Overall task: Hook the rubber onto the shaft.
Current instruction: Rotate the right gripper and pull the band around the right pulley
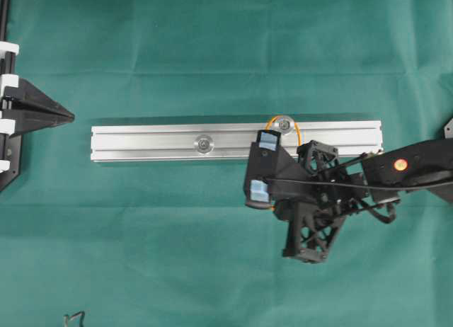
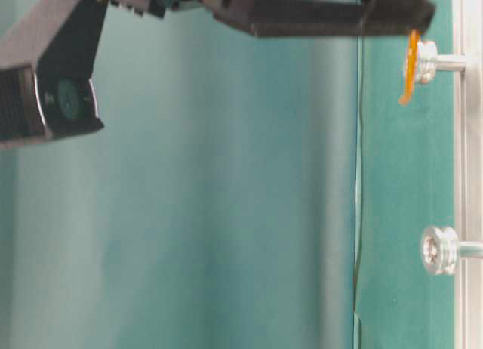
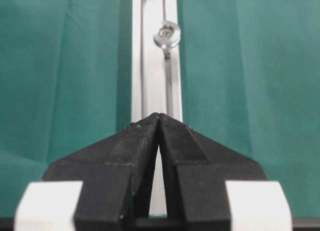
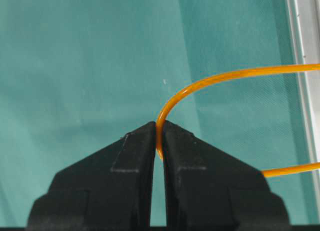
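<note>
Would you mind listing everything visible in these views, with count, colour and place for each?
Rubber band: one, orange, looped around the right-hand shaft, its other end pinched in the right gripper.
Shafts: two, silver, standing on the rail; one near the middle, one to its right at the far edge.
Aluminium rail: one, silver, lying lengthwise across the middle of the cloth.
Cloth: one, green, covering the table.
Dark cable end: one, at the bottom edge, lower left.
Left gripper: one, black, shut and empty, at the left edge, pointing along the rail.
Right gripper: one, black, shut on the rubber band, just in front of the rail, right of centre.
</note>
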Robot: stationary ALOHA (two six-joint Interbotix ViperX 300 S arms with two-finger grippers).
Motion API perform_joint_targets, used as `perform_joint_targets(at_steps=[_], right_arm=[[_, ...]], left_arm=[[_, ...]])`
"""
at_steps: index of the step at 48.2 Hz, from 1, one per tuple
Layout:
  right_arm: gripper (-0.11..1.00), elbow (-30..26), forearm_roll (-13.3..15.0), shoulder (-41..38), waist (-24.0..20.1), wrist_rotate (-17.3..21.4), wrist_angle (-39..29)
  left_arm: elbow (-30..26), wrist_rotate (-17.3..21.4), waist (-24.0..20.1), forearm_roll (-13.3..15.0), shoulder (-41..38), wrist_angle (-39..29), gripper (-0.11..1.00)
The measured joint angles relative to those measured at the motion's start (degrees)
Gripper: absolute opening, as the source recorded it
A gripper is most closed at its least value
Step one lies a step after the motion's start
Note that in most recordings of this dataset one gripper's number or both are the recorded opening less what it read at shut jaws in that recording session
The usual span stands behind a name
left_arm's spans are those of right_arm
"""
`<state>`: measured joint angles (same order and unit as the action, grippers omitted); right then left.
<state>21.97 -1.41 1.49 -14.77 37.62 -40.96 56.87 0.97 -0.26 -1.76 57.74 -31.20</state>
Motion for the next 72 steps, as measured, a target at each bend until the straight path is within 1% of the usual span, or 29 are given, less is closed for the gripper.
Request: perform_joint_targets(at_steps=[6, 25, 34, 40, 47, 63, 72], right_arm=[[0.07, -1.8, 1.3, -1.8, 0.2, 4.4, 0.4], [0.07, -7.6, 2.5, -6.8, 3.3, 18.0, 0.5], [0.07, -9.9, 2.8, -8.5, 4.0, 23.3, 0.5], [0.07, -11.2, 3.7, -9.7, 4.4, 26.5, 0.5], [0.07, -12.0, 5.3, -10.5, 4.5, 30.0, 0.6], [0.07, -12.7, 9.4, -10.8, 5.2, 41.0, 0.6], [0.07, -12.7, 10.1, -10.8, 5.6, 48.1, -1.1]], left_arm=[[0.0, 0.1, 0.0, 0.1, 0.0, 0.0, 0.02], [0.0, 0.1, 0.1, 0.0, 0.0, 0.0, 0.02], [0.0, 0.1, 0.0, 0.0, 0.3, 0.0, 0.02], [0.0, 0.1, 0.0, 0.0, 0.4, 0.0, 0.02], [-0.1, 0.1, 0.0, 0.1, 0.4, 0.1, 0.02], [-0.1, 0.1, 0.1, 0.0, 0.4, 0.0, 0.02], [-0.1, 0.1, 0.0, 0.0, 0.4, 0.1, 0.02]])
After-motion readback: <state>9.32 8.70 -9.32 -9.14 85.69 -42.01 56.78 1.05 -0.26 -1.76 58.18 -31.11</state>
